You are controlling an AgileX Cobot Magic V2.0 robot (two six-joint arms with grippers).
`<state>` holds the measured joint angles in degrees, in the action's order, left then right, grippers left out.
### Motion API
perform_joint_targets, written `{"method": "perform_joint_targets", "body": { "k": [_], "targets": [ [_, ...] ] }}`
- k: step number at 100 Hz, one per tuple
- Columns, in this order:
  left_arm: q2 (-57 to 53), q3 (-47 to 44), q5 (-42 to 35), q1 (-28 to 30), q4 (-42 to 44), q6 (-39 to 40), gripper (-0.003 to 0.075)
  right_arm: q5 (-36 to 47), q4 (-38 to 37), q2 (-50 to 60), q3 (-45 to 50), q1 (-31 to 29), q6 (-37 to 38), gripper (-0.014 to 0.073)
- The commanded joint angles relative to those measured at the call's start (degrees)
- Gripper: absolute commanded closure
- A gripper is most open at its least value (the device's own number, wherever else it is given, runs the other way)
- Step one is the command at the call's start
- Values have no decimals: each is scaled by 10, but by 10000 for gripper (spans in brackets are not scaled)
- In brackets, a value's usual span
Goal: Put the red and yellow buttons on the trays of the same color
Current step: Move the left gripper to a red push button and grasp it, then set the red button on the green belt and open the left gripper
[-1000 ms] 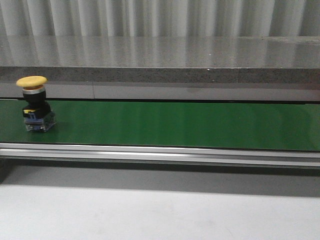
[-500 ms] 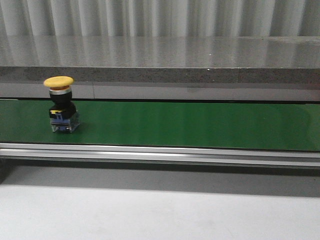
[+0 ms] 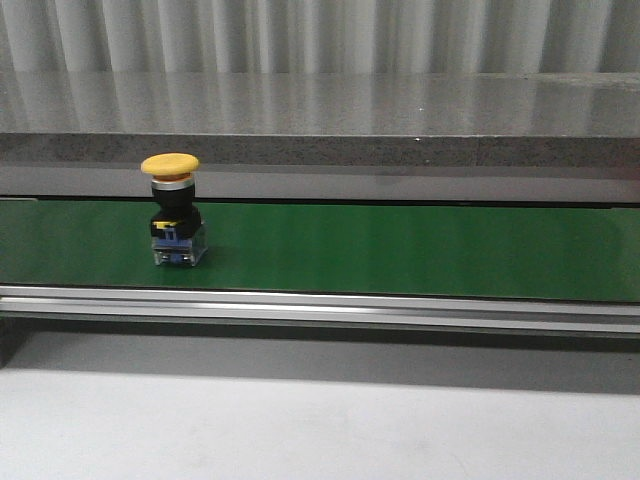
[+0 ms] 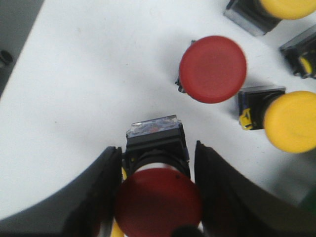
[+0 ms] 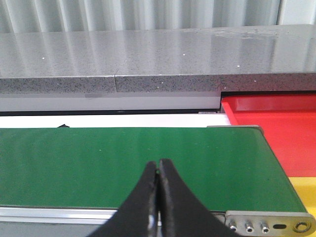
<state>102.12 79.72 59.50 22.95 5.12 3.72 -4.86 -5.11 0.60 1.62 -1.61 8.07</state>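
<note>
A: Left gripper [image 4: 157, 163]?
B: Fingers apart, straddling a red button [image 4: 157, 195] lying on the white surface [image 4: 89, 98]; contact can't tell. Its clear base points away from the fingers, cap toward the wrist. Past the tips: another red button [image 4: 213, 68], cap up, a yellow one [image 4: 291, 121] just beside it.

A: Right gripper [image 5: 158, 190]?
B: Fingers pressed together, nothing between, over the green belt [image 5: 123, 165]. Red tray [image 5: 276, 128] beyond the belt's end.

A: Belt?
B: Yellow button [image 3: 175, 210] upright, cap on top, left part.
</note>
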Motion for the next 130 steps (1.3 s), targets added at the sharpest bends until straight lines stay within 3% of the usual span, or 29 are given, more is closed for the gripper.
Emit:
{"method": "perform_joint_targets", "body": {
  "k": [1,25,67,130],
  "targets": [
    [-67,13,-7,-17,-4,-8,514,42,-7,7,-11,1,-2,659],
    [-142,13,-2,-86,-8,-8,514,42,-7,7,-11,1,-2,659],
    [-148,-28,-30,-212,-32,-8,514,42,-7,7,-11,1,-2,659],
    [-123,-54,-33,-226,-37,-17,507,42,-7,7,-11,1,-2,659]
  ]
}}
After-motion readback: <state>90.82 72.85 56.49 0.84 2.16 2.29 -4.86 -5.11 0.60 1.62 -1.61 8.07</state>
